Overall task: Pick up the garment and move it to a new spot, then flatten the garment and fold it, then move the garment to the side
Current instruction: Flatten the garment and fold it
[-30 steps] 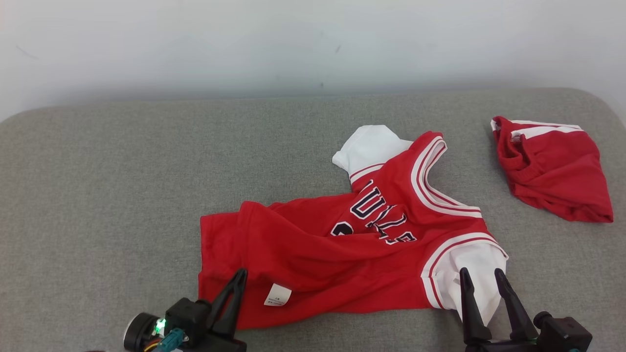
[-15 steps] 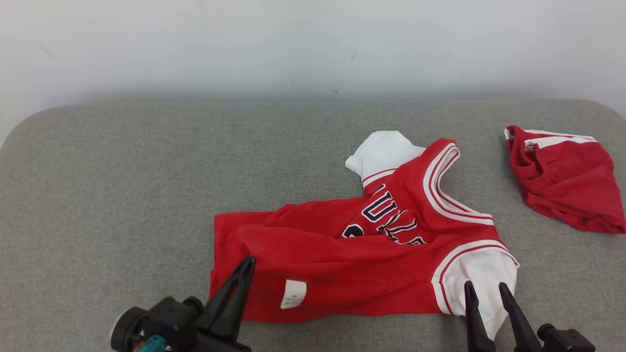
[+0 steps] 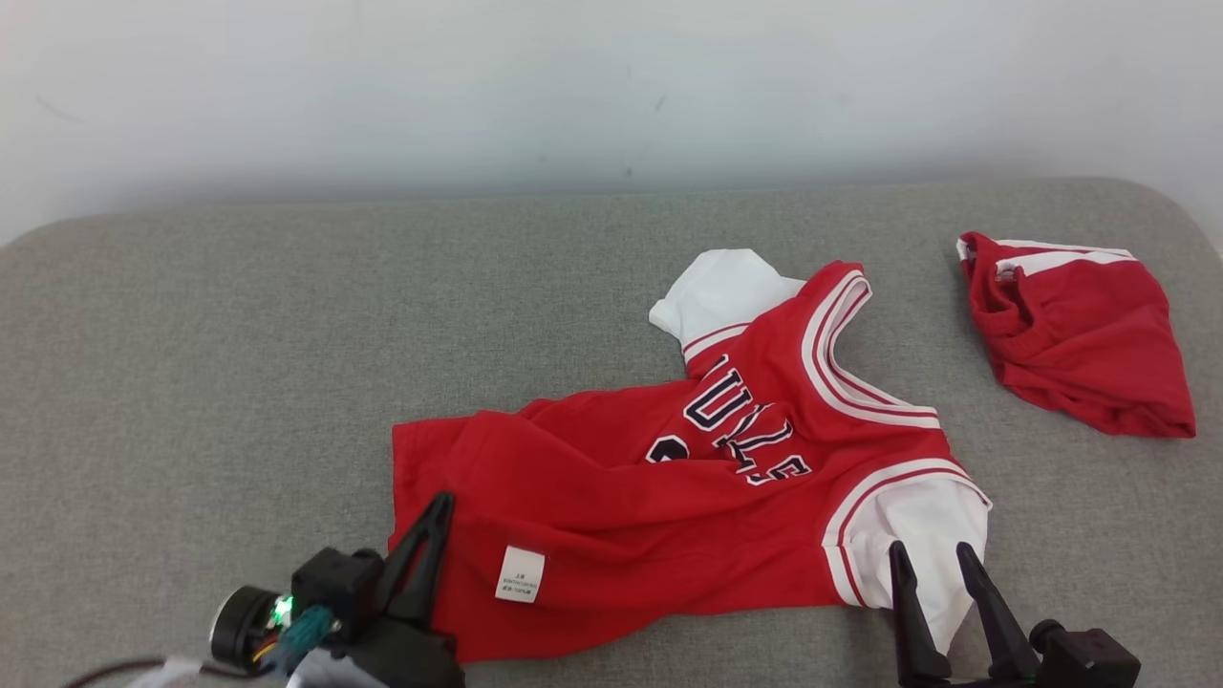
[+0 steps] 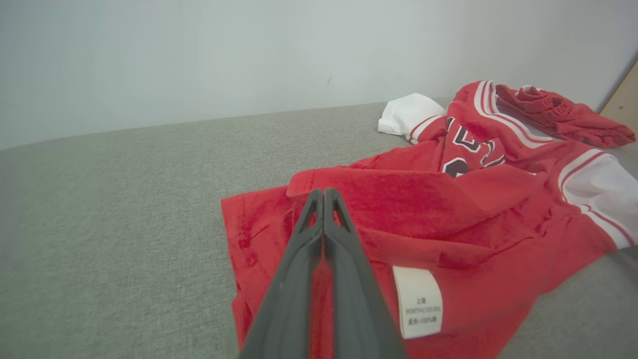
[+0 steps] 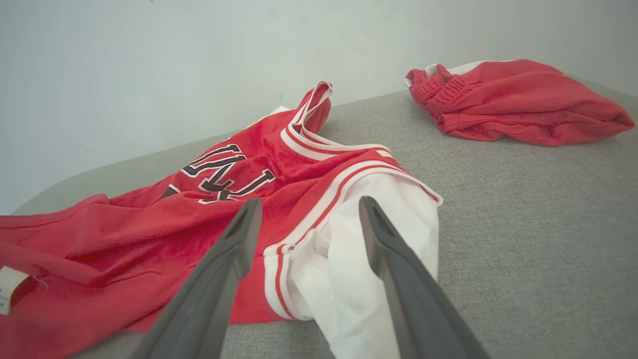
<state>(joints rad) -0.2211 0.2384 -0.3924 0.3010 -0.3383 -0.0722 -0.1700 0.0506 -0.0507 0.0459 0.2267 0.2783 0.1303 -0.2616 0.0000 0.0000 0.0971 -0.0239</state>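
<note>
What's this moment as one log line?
left gripper: shut, above jersey hem | right gripper: open, at white sleeve | jersey: rumpled, unfolded | red shorts: apart, right

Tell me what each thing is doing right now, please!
jersey: spread out but wrinkled, not folded, tag showing.
shorts: bunched in a heap, apart from the jersey.
left end effector: shut, tips over the jersey's bottom end; whether it pinches cloth is unclear.
right end effector: open, one finger on each side of the white sleeve, not gripping.

Red jersey (image 3: 611, 497) with white-striped trim; red shorts (image 3: 1080, 334); grey surface (image 3: 191, 382).
</note>
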